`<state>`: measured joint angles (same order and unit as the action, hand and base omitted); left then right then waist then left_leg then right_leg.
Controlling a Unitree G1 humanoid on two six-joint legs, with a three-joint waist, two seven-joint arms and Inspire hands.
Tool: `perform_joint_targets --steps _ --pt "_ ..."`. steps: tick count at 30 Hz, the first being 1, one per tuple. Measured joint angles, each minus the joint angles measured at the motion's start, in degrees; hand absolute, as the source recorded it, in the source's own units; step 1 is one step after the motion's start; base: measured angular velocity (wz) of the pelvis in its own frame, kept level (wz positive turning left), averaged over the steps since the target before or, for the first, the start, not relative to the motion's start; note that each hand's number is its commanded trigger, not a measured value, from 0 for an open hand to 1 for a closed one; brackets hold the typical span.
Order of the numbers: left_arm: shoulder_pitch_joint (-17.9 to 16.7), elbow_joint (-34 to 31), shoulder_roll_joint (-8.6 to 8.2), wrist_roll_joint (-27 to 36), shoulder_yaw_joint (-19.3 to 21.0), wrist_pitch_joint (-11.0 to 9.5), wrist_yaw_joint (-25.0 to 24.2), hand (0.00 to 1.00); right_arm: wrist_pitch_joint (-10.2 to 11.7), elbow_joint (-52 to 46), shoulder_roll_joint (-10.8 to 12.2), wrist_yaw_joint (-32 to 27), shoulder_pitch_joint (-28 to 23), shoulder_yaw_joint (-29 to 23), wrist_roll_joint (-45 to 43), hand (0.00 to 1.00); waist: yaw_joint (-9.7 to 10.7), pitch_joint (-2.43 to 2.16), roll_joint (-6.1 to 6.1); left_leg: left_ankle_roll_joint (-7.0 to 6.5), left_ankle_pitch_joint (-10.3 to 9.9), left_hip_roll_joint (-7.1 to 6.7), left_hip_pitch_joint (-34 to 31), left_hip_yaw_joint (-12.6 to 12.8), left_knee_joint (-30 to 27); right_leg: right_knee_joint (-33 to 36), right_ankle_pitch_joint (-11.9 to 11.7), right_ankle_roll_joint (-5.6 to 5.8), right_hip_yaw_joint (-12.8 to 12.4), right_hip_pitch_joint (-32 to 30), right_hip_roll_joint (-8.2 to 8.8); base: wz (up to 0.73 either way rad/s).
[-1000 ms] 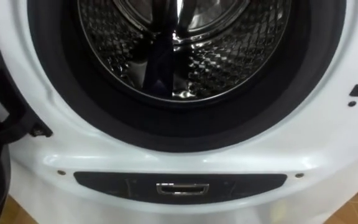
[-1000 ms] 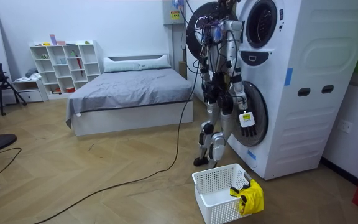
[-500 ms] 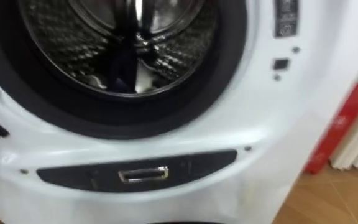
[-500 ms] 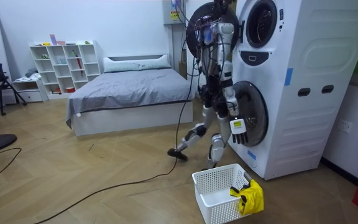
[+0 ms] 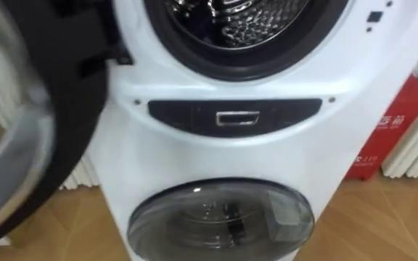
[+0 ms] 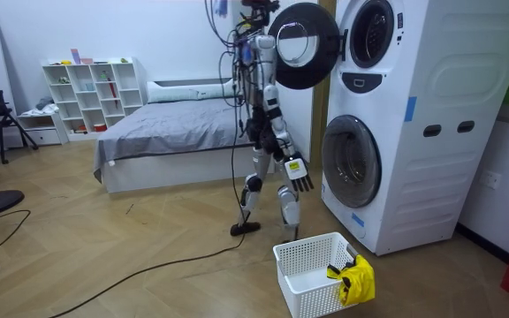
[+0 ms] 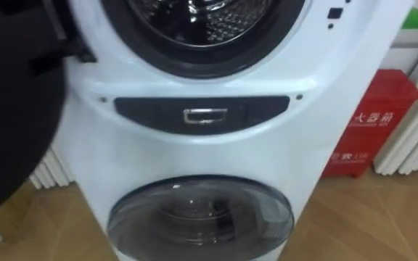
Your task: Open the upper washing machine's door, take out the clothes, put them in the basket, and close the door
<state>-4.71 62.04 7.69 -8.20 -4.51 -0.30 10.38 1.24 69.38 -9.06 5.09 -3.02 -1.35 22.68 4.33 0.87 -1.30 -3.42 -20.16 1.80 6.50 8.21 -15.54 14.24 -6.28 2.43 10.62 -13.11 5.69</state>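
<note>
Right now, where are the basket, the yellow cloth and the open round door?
basket (image 6: 307, 240), room view, on its back rim.
yellow cloth (image 6: 358, 281), room view, on the part hanging over the basket's corner.
open round door (image 6: 303, 34), room view, on its glass middle.

Grey bed, white shelf, red box

Bright, even room light fills my view. The white washing machine gleams, and highlights glint on the steel drum and the lower door glass. The open door on my left is dark.
</note>
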Motion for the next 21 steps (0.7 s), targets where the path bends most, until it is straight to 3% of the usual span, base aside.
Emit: perform_joint_targets --steps 1,2,4,5,7,8,11,12,15,17,21 --pt "0.06 -0.05 -0.13 -0.2 -0.03 -0.43 0.15 0.0 -0.01 0.0 -0.11 -0.02 -0.25 0.09 1.31 0.0 -0.03 0.04 0.13 0.22 1.21 0.45 0.05 2.18 0.89 5.88 5.37 -0.21 0.68 0.83 0.51 0.51" --pt "0.06 -0.11 -0.11 -0.19 -0.18 -0.86 0.19 0.0 -0.04 0.0 -0.12 -0.08 -0.28 0.12 1.72 0.0 -0.07 0.0 0.26 0.26 2.01 0.53 0.07 2.83 1.74 8.41 7.55 -0.38 0.74 1.4 0.75 0.57" --pt "0.04 -0.18 -0.13 -0.24 -0.15 -2.28 0.2 0.0 0.02 -0.03 -0.08 0.0 -0.29 0.23 1.77 0.0 -0.88 -0.21 1.02 0.43 4.83 0.22 0.15 4.62 4.64 16.71 14.69 -0.08 0.63 4.89 1.41 0.31" --pt "0.04 -0.16 -0.1 -0.23 -0.1 -2.28 0.2 0.0 0.03 -0.01 -0.03 0.05 -0.34 0.34 1.78 0.0 -1.62 -0.26 0.93 0.59 5.18 0.22 0.2 5.24 4.98 17.77 15.95 -0.23 0.45 6.15 1.37 -0.14" --pt "-0.24 -0.09 0.47 -0.2 0.31 -2.3 0.17 0.0 0.34 0.5 0.2 0.05 0.11 2.89 1.37 0.0 -3.95 -0.54 2.36 1.25 5.66 -0.03 0.05 6.82 4.92 14.75 19.64 0.09 0.15 12.22 1.42 -0.44" --pt "-0.16 -0.03 0.73 -0.34 1.18 -2.6 0.11 0.0 0.67 0.69 0.41 0.12 0.44 3.65 0.52 0.0 -4.43 -0.21 3.42 1.74 5.94 -0.47 -0.02 7.01 4.74 9.72 20.35 0.43 -0.39 13.66 0.94 -0.38" --pt "-0.09 0.18 0.2 -0.33 3.0 -3.88 0.16 0.0 0.9 0.72 0.47 0.16 0.94 4.74 -0.5 0.0 -4.89 -0.54 4.26 2.58 6.48 -0.59 -1.31 7.24 4.68 1.57 20.13 0.01 -1.16 15.44 -0.74 -0.31" --pt "-0.14 0.32 -0.13 -0.28 3.17 -4.15 0.17 0.0 1.31 0.62 0.45 0.34 0.92 5.44 -0.42 0.0 -5.01 -0.56 4.07 2.83 6.66 -0.41 -1.85 7.22 4.53 -0.35 19.13 -0.94 -1.3 15.67 -1.54 -0.25" --pt "-0.13 1.07 -0.19 0.95 3.22 -4.75 0.31 0.0 1.68 0.58 0.51 1.09 0.83 6.92 -0.5 0.0 -5.22 -0.56 3.99 3.23 6.83 0.63 -2.07 7.39 4.12 -1.66 18.44 -1.88 -2.17 15.49 -2.71 -0.25" --pt "-0.18 1.22 -0.26 1.53 3.26 -5.31 0.36 0.0 2.82 0.66 0.5 1.3 0.8 6.86 -0.48 0.0 -5.25 -0.52 3.59 3.55 6.81 1.04 -2.41 6.28 3.66 -1.76 18.23 -2.17 -2.35 15.42 -3.25 -0.15" --pt "-1.3 1.05 -0.35 1.84 4.65 -6.16 0.4 0.0 2.87 0.66 0.56 1.34 0.67 6.9 -0.7 0.0 -5.69 -0.62 3.18 4.02 6.82 1.53 -2.68 5.51 3.55 -2.04 18.12 -2.4 -2.27 15.08 -3.86 -0.06"
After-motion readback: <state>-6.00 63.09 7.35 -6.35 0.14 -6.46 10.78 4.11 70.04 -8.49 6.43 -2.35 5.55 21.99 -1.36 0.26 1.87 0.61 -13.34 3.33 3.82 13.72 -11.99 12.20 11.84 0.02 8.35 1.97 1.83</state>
